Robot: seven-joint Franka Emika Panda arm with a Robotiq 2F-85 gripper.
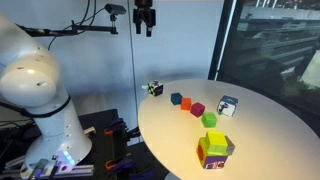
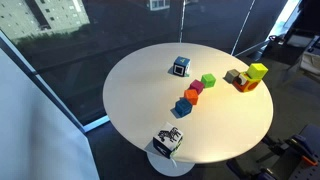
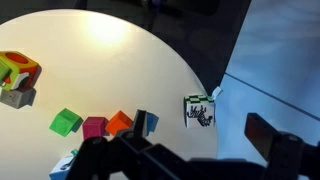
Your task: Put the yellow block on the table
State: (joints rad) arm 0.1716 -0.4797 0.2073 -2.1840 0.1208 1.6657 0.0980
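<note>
Exterior view: end effector (image 1: 145, 28) hangs high, spread, empty; yellow block (image 1: 212, 145) sits atop multicolour cube (image 1: 215, 163), well below, across worktop (image 1: 270, 130) twd near edge.

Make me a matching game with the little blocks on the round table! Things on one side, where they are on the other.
1 small yellow block
2 small blue block
3 small green block

A row end nearest the black-and-white patterned cube
B on top of the bigger multicoloured cube
C row end beside the small magenta block

Pairs: 1-B, 2-A, 3-C
</note>
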